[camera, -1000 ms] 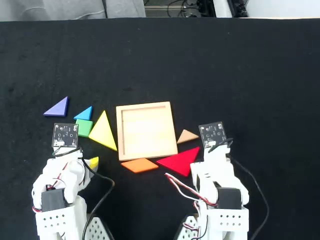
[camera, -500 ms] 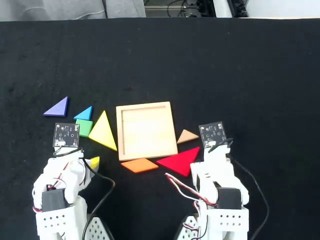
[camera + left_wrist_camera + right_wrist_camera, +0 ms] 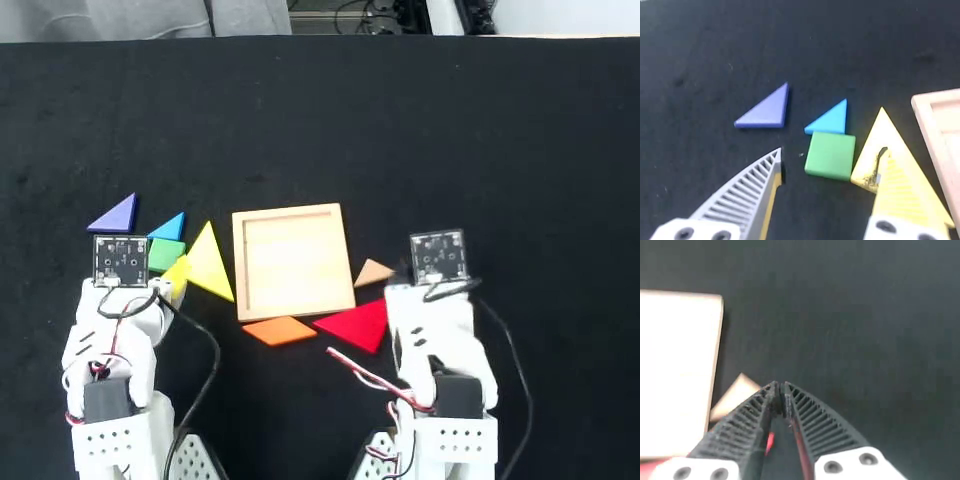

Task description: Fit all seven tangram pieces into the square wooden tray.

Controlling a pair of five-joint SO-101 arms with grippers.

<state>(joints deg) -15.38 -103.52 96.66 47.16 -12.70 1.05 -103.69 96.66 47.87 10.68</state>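
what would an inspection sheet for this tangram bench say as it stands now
surface: black table, textured covering.
job's things: square wooden tray empty; purple triangle, blue triangle, green square and yellow triangle to its left; orange parallelogram and red triangle on its near side; tan triangle to its right.
clutter: nothing seen.
grippers: left gripper jaws open, near the green square and yellow triangle; right gripper jaws shut, holding nothing, by the tan triangle.
cables: black cable beside the left arm; red and white wires on the right arm.
surroundings: grey fabric and dark equipment beyond the far edge.
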